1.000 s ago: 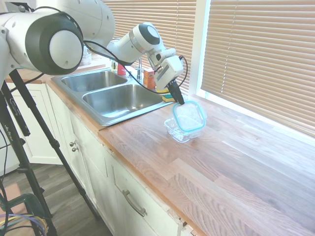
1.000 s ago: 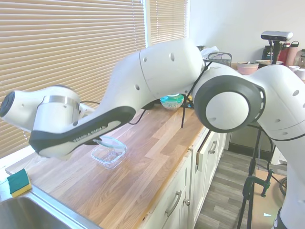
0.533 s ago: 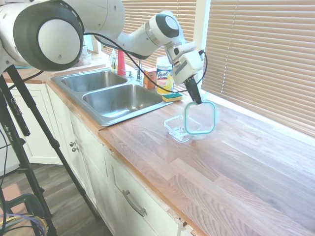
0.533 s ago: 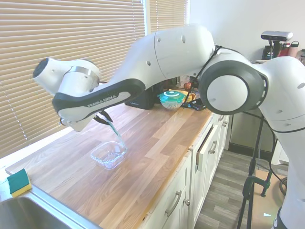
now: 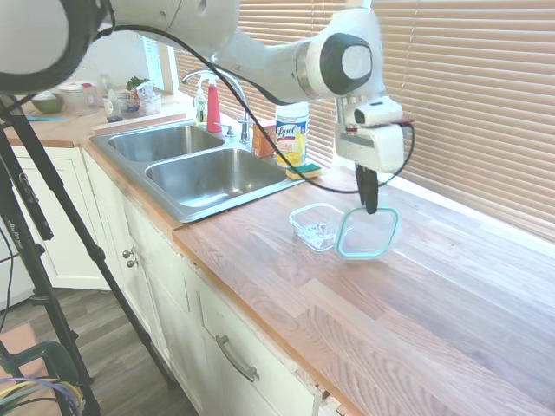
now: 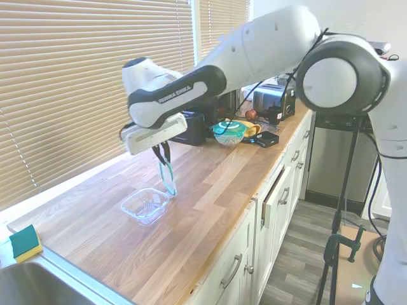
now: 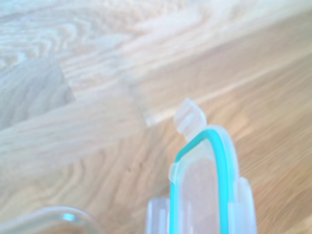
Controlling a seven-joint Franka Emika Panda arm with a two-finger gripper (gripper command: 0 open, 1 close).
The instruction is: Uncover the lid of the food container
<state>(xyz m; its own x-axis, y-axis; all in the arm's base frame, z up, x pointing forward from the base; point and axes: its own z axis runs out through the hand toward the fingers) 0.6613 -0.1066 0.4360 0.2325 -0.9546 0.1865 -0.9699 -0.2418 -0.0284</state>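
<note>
While the gripper (image 5: 370, 206) pinches the lid (image 5: 368, 234), its fingertips blur — food container (image 5: 316, 225) uncovered.

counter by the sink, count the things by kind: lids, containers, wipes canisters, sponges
lid: 1, hanging from the gripper
food container: 1, open on the counter
Lysol wipes canister: 1
sponge: 1
total: 4
</note>
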